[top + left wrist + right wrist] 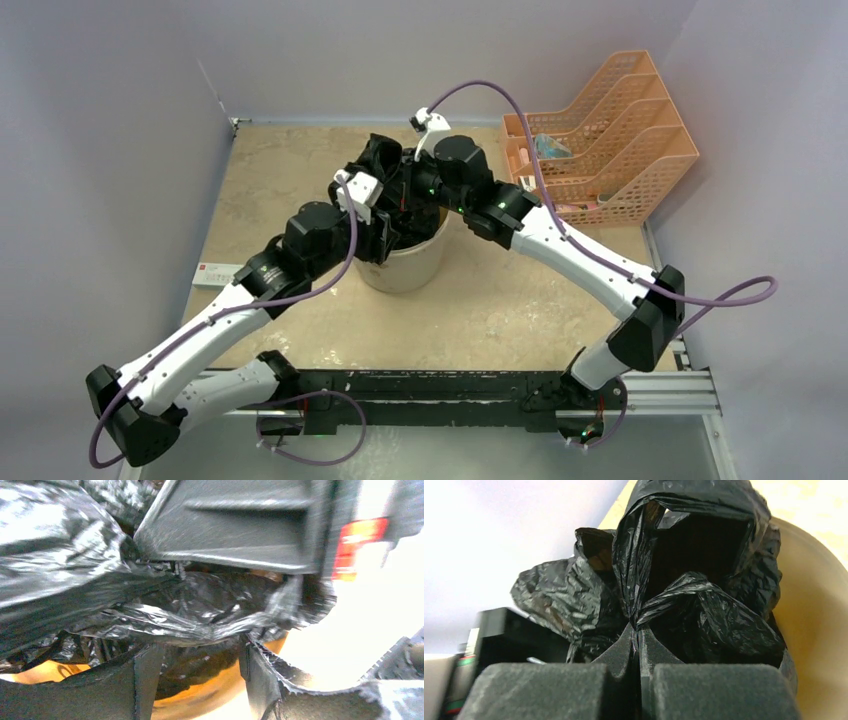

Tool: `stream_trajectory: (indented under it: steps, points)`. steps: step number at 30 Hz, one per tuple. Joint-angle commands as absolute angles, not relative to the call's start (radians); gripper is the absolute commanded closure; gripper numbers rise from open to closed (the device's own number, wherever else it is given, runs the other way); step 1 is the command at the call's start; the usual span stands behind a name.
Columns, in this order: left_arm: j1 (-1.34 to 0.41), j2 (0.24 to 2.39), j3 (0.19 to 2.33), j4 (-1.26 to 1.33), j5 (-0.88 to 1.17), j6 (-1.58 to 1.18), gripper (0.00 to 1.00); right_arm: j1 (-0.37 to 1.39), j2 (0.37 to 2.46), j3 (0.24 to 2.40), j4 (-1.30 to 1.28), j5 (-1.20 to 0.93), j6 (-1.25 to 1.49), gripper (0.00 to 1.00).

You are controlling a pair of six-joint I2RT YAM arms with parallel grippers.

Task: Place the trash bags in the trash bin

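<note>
The cream trash bin (408, 268) stands mid-table. The black trash bag (383, 158) is bunched in its mouth and rises above the far rim. My right gripper (420, 200) reaches in from the right; in the right wrist view it (638, 626) is shut on a gathered pinch of the bag (704, 615), with the bin's wall (819, 630) to the right. My left gripper (385, 238) is at the bin's left rim. In the left wrist view it (200, 672) is open, its fingers (145, 680) wide apart just below a crinkled fold of the bag (175, 617), over the bin's inside (210, 696).
An orange mesh desk organiser (600, 140) stands at the back right. A white card (215, 275) lies at the table's left edge. Grey walls close the back and sides. The right gripper's body (240, 525) fills the top of the left wrist view.
</note>
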State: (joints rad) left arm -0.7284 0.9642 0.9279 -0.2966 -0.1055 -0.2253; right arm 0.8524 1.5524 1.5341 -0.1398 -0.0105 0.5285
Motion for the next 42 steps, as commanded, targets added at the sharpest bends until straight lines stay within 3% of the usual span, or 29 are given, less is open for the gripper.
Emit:
stream_trajectory:
  steps: [1, 7, 14, 22, 28, 34, 39, 42]
  points:
    - [-0.726, 0.91, 1.011, -0.392, 0.036, -0.253, 0.43, 0.856, 1.559, 1.517, -0.145, 0.002, 0.48, 1.0]
    - [-0.727, 0.839, 1.026, -0.503, 0.054, -0.291, 0.4, 0.856, 1.634, 1.522, -0.182, 0.002, 0.445, 1.0]
    - [-0.727, 0.752, 1.081, -0.607, -0.092, -0.297, 0.36, 0.856, 1.751, 1.546, -0.208, 0.046, 0.418, 1.0]
    - [-0.727, 0.798, 1.135, -0.705, -0.292, -0.319, 0.37, 0.856, 1.869, 1.627, -0.279, 0.109, 0.364, 1.0]
    - [-0.693, 0.891, 1.202, -0.707, -0.307, -0.293, 0.33, 0.856, 1.899, 1.627, -0.323, 0.089, 0.333, 1.0]
    - [-0.416, 1.0, 1.26, -0.638, -0.049, -0.225, 0.29, 0.856, 1.91, 1.682, -0.436, 0.115, 0.299, 1.0]
    - [-0.145, 1.122, 1.292, -0.55, 0.317, -0.202, 0.29, 0.856, 1.807, 1.642, -0.421, 0.087, 0.291, 1.0]
    - [-0.078, 1.196, 1.304, -0.499, 0.499, -0.195, 0.32, 0.856, 1.754, 1.605, -0.432, 0.041, 0.266, 1.0]
